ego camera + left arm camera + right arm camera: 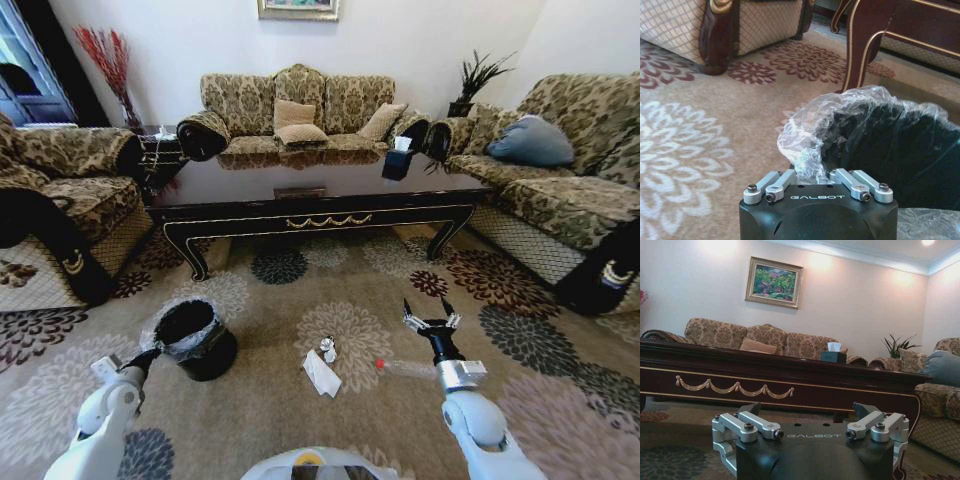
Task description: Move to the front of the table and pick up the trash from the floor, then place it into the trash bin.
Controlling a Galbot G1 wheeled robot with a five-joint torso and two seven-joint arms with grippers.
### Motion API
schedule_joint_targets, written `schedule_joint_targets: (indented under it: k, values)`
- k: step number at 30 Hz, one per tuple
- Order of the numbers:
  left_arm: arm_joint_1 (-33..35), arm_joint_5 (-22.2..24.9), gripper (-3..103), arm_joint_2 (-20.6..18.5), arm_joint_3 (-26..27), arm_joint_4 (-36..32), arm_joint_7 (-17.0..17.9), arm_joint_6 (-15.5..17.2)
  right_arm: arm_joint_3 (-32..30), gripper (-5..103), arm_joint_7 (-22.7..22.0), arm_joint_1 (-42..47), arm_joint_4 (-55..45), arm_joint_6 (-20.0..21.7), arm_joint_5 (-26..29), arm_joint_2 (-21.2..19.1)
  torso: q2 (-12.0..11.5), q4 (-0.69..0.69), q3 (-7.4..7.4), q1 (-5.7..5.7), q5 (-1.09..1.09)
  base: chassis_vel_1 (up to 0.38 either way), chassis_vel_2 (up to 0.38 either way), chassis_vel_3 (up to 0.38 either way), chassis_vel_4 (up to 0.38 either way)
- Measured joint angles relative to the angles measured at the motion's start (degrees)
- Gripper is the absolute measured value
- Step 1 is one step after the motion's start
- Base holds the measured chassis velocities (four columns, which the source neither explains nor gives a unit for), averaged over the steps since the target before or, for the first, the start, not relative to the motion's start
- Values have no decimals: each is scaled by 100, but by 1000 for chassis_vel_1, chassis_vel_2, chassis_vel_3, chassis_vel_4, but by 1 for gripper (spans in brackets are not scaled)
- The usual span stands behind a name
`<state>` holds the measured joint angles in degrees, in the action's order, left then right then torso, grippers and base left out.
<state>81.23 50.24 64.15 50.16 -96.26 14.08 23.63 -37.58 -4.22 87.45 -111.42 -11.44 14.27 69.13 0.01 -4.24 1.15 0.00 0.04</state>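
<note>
The trash lies on the carpet in front of the table: a flat white paper sheet, a tiny white wad and a clear bottle with a red cap. My right gripper hangs open just beyond the bottle, apart from it, pointing at the table. The black trash bin with its plastic liner stands left of the paper. My left gripper is closing, still partly open, and sits right at the liner's rim, which hides its tips.
Patterned sofas ring the table on three sides, their arms close to the carpet's edges. A black tissue box stands on the table. The table's leg rises just behind the bin. Open carpet lies between my arms.
</note>
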Motion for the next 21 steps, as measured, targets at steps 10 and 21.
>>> schedule_joint_targets:
  k: [10,21]
  values:
    - [258,-82,4,-58,154,-117,10,-9,142,100,-496,-166,232,52,-3,19,-1,-4,3,0,-12,0,0,0,0]
    - [580,8,4,-99,651,-1260,89,0,501,100,-1964,-724,783,469,1398,74,-1,-3,2,0,-1,0,0,0,0]
